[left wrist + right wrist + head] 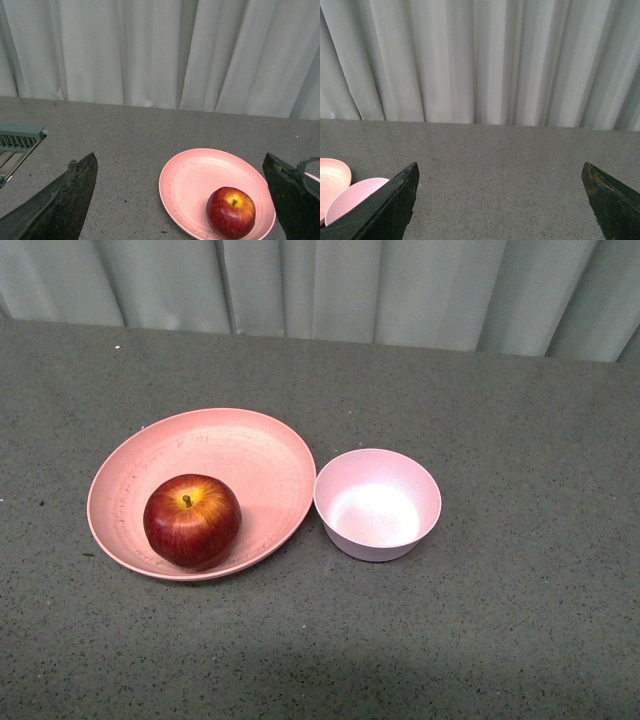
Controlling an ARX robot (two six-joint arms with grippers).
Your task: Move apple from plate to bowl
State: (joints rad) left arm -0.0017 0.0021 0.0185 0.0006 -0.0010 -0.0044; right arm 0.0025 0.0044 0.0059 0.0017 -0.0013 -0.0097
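Front view: apple (pixel 192 521) on plate (pixel 240 455); bowl (pixel 375 540) just beside plate.
Left gripper (pixel 179 155): I see it spread.
Right gripper (pixel 500 164): spread.

Bench (pixel 520 620): dark grey, finely speckled. Curtain (pixel 400 285): pale grey, pleated, hangs along far bench edge. Grey-green ribbed object (pixel 17 137) on bench in left wrist view, cropped, kind unclear.
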